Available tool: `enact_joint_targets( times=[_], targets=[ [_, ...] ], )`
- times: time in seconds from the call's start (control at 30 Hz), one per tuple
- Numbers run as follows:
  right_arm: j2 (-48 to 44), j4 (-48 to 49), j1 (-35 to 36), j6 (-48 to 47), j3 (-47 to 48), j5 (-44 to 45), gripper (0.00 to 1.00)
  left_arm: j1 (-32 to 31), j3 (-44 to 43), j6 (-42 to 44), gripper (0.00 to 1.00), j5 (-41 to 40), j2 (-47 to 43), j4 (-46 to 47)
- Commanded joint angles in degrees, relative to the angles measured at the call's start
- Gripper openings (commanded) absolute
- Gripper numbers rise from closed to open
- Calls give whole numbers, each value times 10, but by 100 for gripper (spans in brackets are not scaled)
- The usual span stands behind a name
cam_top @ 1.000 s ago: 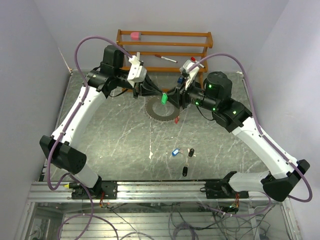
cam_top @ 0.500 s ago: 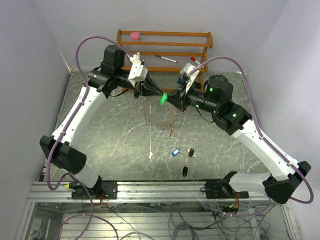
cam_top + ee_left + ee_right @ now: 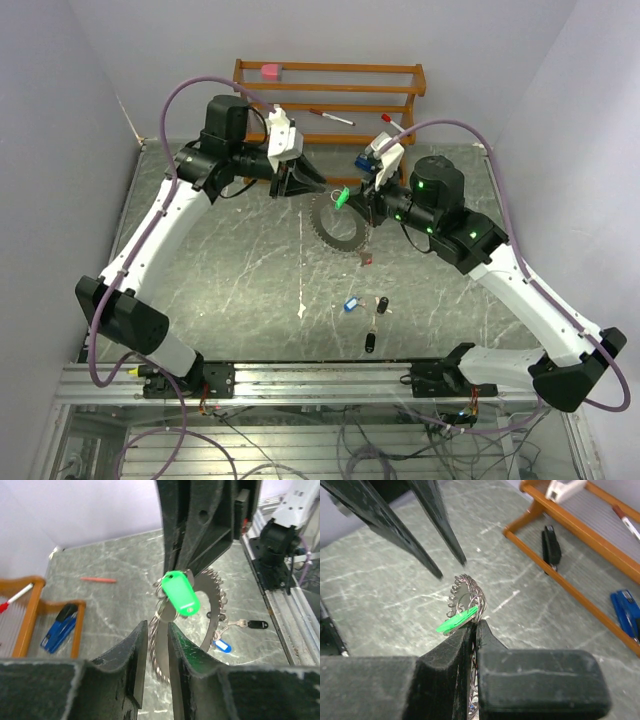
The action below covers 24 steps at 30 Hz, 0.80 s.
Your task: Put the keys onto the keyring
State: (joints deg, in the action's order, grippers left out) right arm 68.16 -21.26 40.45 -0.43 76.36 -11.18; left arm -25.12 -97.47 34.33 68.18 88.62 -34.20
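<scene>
Nearby, wooden rack (image 3: 340,68) behind keyring (image 3: 325,238), holding marker (image 3: 331,117)

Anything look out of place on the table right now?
The keyring is tilted up on edge, pinched in the right gripper, with the green key by its rim; likely intended. A thin red pen-like stick lies loose on the table.
</scene>
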Motion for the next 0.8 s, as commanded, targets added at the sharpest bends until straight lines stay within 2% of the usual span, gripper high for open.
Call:
enact_joint_targets(
  times=[0.0,0.1,0.17,0.23,0.33,0.4,0.5,0.6,0.67,0.77],
  targets=[
    [-16,-36,-1,-19,-5,68,0,20,6,-46,33,-96,-31,17],
    [-7,-46,0,-27,-1,72,0,22,-6,-156,31,-137,-18,42],
    [2,-51,4,-33,3,81,0,22,-24,-225,26,-125,4,46],
    [8,-53,13,-41,7,97,0,20,-60,-291,20,-127,34,26],
    [14,-47,39,-55,9,124,0,15,-91,-397,19,-138,81,-8],
    [20,-48,57,-67,14,148,0,12,-73,-474,19,-116,97,5],
    [21,-46,69,-75,9,169,0,8,-1,-591,20,-86,78,118],
    [13,-39,71,-77,2,175,0,0,14,-629,32,-96,58,149],
    [13,-44,72,-79,7,178,0,-4,8,-637,49,-101,54,145],
    [15,-50,74,-83,13,189,0,-4,6,-635,62,-112,48,134]
  ],
)
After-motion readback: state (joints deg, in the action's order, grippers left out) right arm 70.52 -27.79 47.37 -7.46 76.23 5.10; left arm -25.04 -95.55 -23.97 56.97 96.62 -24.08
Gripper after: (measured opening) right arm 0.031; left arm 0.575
